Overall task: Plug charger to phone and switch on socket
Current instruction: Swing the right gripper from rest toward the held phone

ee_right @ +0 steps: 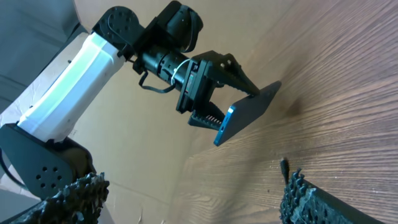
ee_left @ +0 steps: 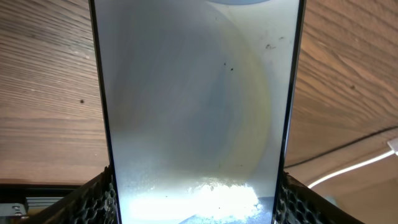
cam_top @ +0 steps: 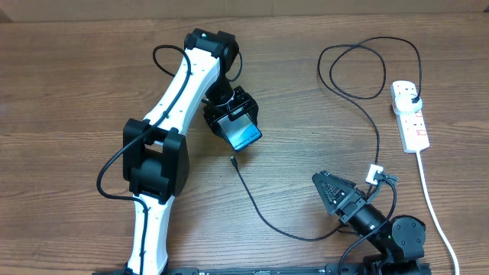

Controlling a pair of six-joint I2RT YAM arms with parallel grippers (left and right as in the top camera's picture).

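My left gripper (cam_top: 233, 122) is shut on the phone (cam_top: 244, 134) and holds it tilted above the table; its pale screen (ee_left: 196, 112) fills the left wrist view between the two fingers. In the right wrist view the phone (ee_right: 245, 115) shows edge-on in that gripper. The charger cable (cam_top: 263, 214) lies on the table, its small plug tip (cam_top: 232, 160) just below the phone, its black plug (cam_top: 413, 99) in the white socket strip (cam_top: 411, 116). My right gripper (cam_top: 330, 187) is open and empty, right of the cable tip (ee_right: 283, 167).
The socket's thick white cord (cam_top: 432, 206) runs down the right side to the front edge. A small white camera (cam_top: 374, 174) sits on the right arm. The cable loops at the back (cam_top: 359, 69).
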